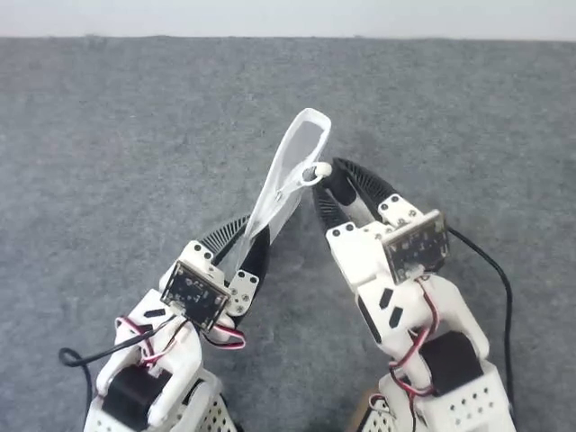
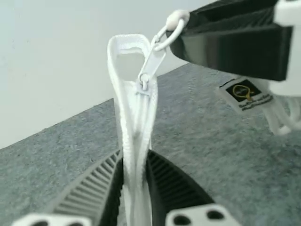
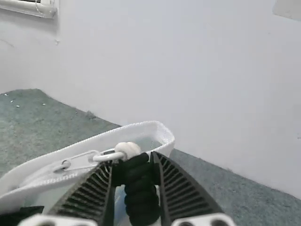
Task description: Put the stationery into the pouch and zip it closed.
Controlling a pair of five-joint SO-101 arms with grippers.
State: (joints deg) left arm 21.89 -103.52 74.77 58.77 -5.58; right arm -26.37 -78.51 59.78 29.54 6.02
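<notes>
The left gripper (image 1: 247, 236) sits low on the left over the grey worktop (image 1: 108, 135). Its fingers are narrowed down onto the lower end of the pouch (image 1: 286, 175). In the left wrist view the ribbed black fingers (image 2: 94, 193) press against both sides of the white zip band.

From that grip the translucent white pouch rises off the worktop, leaning up and to the right, edge-on to the high camera. Its zipper slider (image 2: 143, 84) sits about midway along the zip. Below the slider the two zip rows lie together; above it they part into an open loop.

A wire ring runs from the slider's pull tab (image 2: 153, 63) to a white bead (image 1: 321, 169). The right gripper (image 1: 328, 180) is pinched on a dark corded piece just behind the bead, with the bead showing at its fingertips (image 3: 106, 172).
</notes>
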